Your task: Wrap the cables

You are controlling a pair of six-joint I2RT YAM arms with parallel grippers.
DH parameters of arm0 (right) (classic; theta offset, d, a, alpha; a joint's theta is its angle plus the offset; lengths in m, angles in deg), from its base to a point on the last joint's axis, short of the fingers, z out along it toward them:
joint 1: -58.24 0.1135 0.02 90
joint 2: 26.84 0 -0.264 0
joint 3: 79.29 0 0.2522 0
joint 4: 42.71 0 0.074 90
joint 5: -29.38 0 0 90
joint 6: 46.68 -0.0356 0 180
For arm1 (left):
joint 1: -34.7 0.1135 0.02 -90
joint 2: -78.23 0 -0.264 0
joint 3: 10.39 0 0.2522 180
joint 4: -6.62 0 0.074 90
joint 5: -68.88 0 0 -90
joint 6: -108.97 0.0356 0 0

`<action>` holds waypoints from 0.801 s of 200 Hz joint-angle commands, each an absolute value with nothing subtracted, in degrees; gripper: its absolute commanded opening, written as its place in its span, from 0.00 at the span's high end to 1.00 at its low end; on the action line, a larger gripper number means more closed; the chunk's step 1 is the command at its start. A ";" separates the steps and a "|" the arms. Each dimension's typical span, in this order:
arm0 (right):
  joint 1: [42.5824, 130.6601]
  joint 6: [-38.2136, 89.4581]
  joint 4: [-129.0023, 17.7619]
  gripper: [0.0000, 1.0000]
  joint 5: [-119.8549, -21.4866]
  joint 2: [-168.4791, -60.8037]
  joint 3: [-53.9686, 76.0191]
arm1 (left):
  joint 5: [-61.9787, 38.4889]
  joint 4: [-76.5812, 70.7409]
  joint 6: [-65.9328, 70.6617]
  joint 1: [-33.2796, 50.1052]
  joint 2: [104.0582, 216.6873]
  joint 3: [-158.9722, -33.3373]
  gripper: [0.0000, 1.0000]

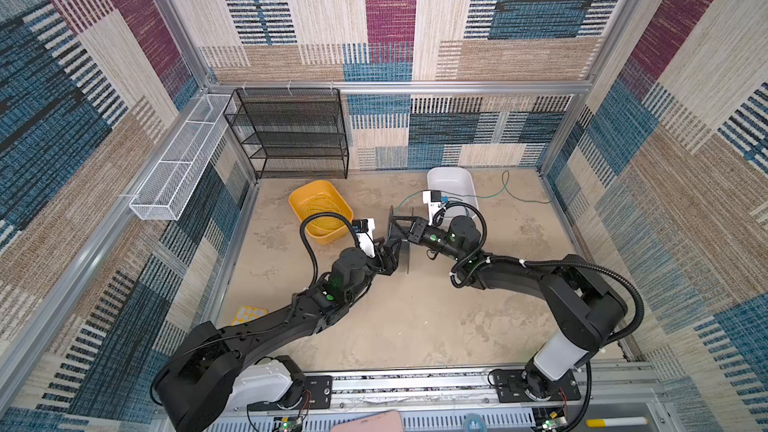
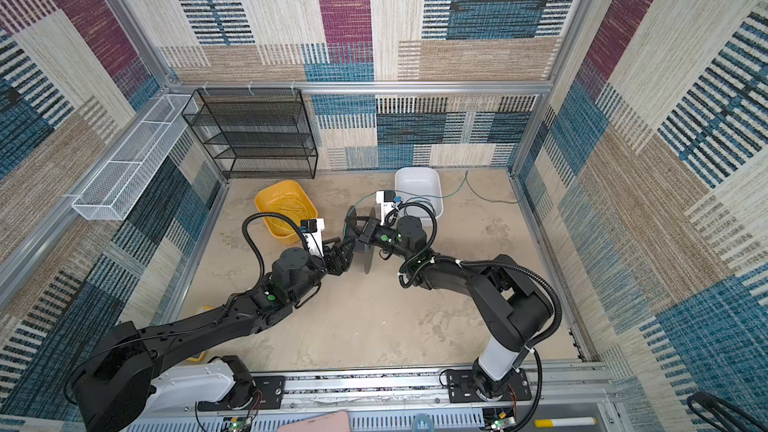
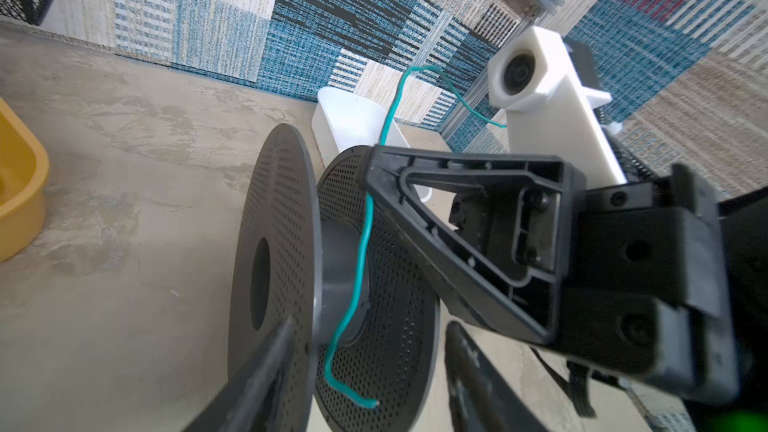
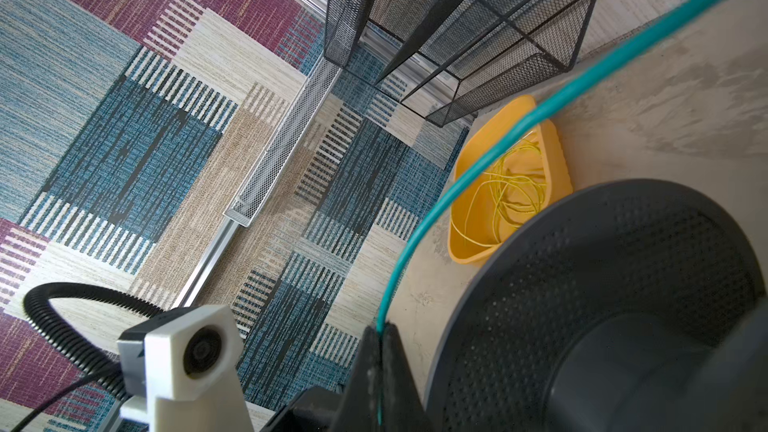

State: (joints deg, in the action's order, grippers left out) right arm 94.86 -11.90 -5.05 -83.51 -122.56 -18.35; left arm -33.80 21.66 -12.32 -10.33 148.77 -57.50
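Slippage of the loose end is the main danger. The cable [image 3: 362, 243] lies across the hub [image 3: 338, 276] of the spool [image 3: 274, 218] in less than one turn. Its cut tip hangs free against the flange [image 3: 395, 326] nearer the right gripper [image 4: 380, 328], with nothing pinning it. That gripper is clamped on the cable close by the flange rim. From there the wire arcs up, passes over the white bin [image 1: 440, 178] and trails across the table [image 1: 415, 317] toward the right rear corner. If the gripper pulls before a full turn bites, I judge the tip would slide off the hub and the wrap would be lost.

The left gripper [image 1: 388, 253] has its fingers [image 3: 266, 376] set apart with both flanges between them; whether they press on the spool I cannot tell. The spool stands on edge between the two arms. A weak hold there would let cable tension tip or roll it.

Two more risks: the trailing length could catch on the bin rim or on the camera block [image 3: 540, 89] of the right wrist, and a wire led at a slant could ride over a flange edge and wind outside it
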 commanded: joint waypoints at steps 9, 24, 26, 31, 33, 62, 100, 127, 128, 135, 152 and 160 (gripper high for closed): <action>94.85 -11.96 -1.72 1.00 -83.36 -122.29 -18.59 | -41.49 18.73 -10.35 -10.90 149.84 -58.41 0.41; 94.84 -12.01 -1.63 1.00 -83.35 -122.10 -18.78 | -41.59 18.57 -9.91 -10.91 150.42 -58.71 0.42; 94.82 -11.98 -1.63 1.00 -83.36 -122.11 -18.77 | -41.64 18.62 -9.83 -10.91 150.46 -58.77 0.42; 94.88 -11.91 -1.63 1.00 -83.32 -122.05 -18.85 | -41.60 19.07 -9.81 -10.90 150.64 -58.70 0.42; 94.88 -11.89 -1.63 1.00 -83.35 -122.04 -18.86 | -41.59 19.25 -9.78 -10.91 150.65 -58.70 0.42; 94.86 -12.05 -1.67 1.00 -83.11 -121.68 -19.38 | -40.84 20.06 -9.32 -10.91 151.92 -59.09 0.46; 94.86 -11.95 -1.71 1.00 -83.00 -121.53 -19.41 | -40.54 20.97 -9.47 -10.91 152.43 -58.71 0.48; 94.84 -12.16 -1.50 1.00 -83.03 -121.73 -19.63 | -40.61 21.27 -9.63 -10.90 152.84 -58.54 0.50; 94.84 -12.16 -1.50 1.00 -83.03 -121.73 -19.63 | -40.62 21.30 -9.66 -10.91 152.80 -58.49 0.50; 94.86 -12.38 -1.28 1.00 -83.11 -121.85 -19.73 | -40.71 21.73 -9.77 -10.91 152.95 -58.30 0.50; 94.88 -12.47 -1.20 1.00 -83.18 -121.85 -19.97 | -40.65 22.63 -10.19 -10.90 153.38 -58.08 0.49; 94.88 -12.53 -1.19 1.00 -83.28 -121.88 -20.12 | -40.58 22.74 -10.34 -10.86 153.68 -58.13 0.50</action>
State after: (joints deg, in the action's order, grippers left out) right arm 94.86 -12.14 -3.59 -83.34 -121.91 -19.77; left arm -40.21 20.13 -10.63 -10.92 153.04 -58.31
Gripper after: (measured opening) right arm 0.056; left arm 0.504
